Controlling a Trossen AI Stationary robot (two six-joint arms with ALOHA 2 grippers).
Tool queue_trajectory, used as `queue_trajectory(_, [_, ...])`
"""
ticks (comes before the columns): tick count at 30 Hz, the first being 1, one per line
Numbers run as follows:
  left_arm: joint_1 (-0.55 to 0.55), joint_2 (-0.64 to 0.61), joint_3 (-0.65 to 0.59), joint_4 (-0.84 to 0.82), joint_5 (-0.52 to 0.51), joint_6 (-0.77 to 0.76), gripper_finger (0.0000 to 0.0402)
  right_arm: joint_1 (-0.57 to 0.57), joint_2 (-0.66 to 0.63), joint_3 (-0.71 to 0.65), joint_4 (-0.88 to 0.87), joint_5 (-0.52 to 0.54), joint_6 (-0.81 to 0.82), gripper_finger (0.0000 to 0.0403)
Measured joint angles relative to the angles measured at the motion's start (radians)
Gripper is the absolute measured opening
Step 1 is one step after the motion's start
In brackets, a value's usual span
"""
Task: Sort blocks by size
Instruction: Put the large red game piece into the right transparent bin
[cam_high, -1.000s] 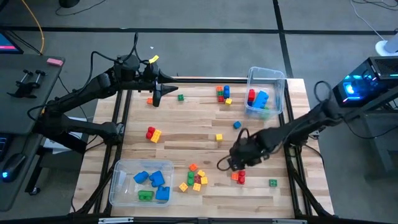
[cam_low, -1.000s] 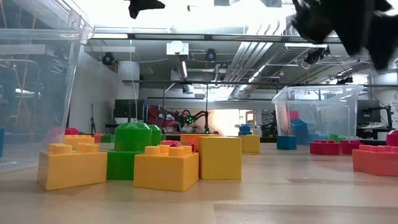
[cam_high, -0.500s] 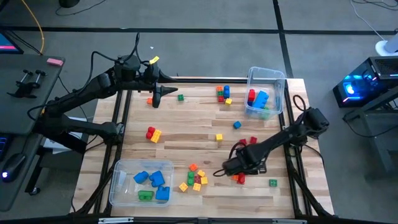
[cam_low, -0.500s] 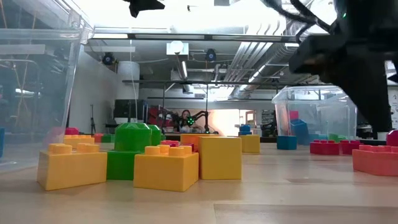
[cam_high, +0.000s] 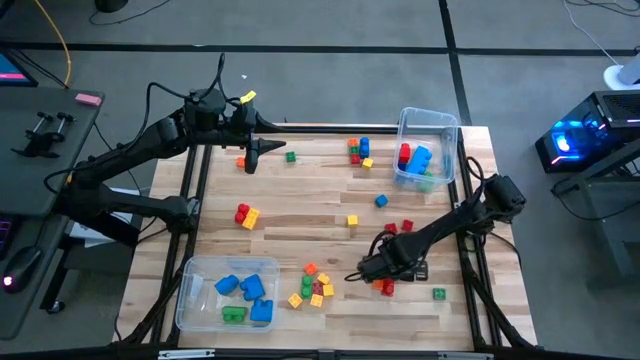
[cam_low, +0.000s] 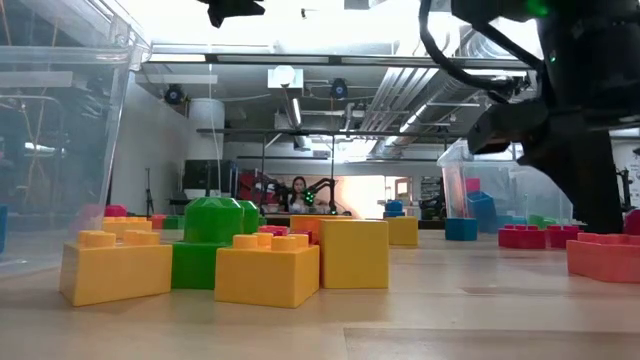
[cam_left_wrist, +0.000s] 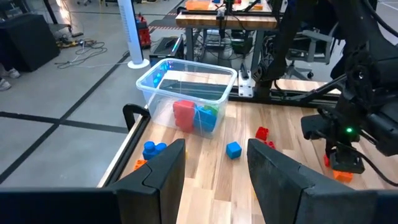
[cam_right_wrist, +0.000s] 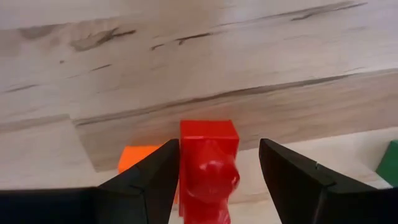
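Straddling a red block (cam_right_wrist: 208, 163), the right gripper (cam_right_wrist: 214, 180) is held parted just above the wooden table (cam_high: 420, 310), nothing gripped; an orange block (cam_right_wrist: 142, 158) lies beside it. The left gripper (cam_high: 252, 160) is parked half-open, empty, at the far edge.

Even, diffuse light from overhead fills the high view; the wooden worktop (cam_high: 330, 215) reads bright and the arms throw only soft, faint shadows on it. A blue glow comes from a device (cam_high: 566, 143) at the right edge. In the low view the ceiling lights (cam_low: 285, 77) blow out to white along the top, the near yellow blocks (cam_low: 267, 268) are sharp, and the dark right arm (cam_low: 570, 120) is fairly sharp too. The clear bin (cam_low: 60, 150) carries pale reflections. In the right wrist view the red block (cam_right_wrist: 208, 165) is soft and out of focus, while the wood grain behind it is crisper. The left wrist view is evenly lit, with floor glare near a white pole (cam_left_wrist: 130, 31).
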Motion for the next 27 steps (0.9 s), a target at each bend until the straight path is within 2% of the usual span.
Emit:
queue_trajectory(11, [0.0,0.0,0.0,0.0,-0.001,0.0,0.0161,0.002,-0.004,-0.095,0.171,-0.003,0.017,0.0215])
queue_trajectory(14, [0.0,0.0,0.0,0.0,-0.001,0.0,0.0161,0.002,-0.005,-0.102,0.165,-0.004,-0.014,0.0194])
queue_trajectory(17, [0.0,0.0,0.0,0.0,-0.005,0.0,0.0161,0.002,-0.004,-0.102,0.151,-0.002,-0.042,0.015])
queue_trajectory(19, [0.0,0.0,0.0,0.0,-0.006,0.0,0.0161,0.001,-0.01,-0.103,0.143,0.006,-0.083,0.0129])
queue_trajectory(23, [0.0,0.0,0.0,0.0,-0.008,0.0,0.0161,-0.036,-0.062,-0.11,0.094,0.061,-0.21,0.0129])
queue_trajectory(27, [0.0,0.0,0.0,0.0,-0.008,0.0,0.0161,-0.128,-0.208,-0.082,-0.003,0.167,-0.383,0.0129])
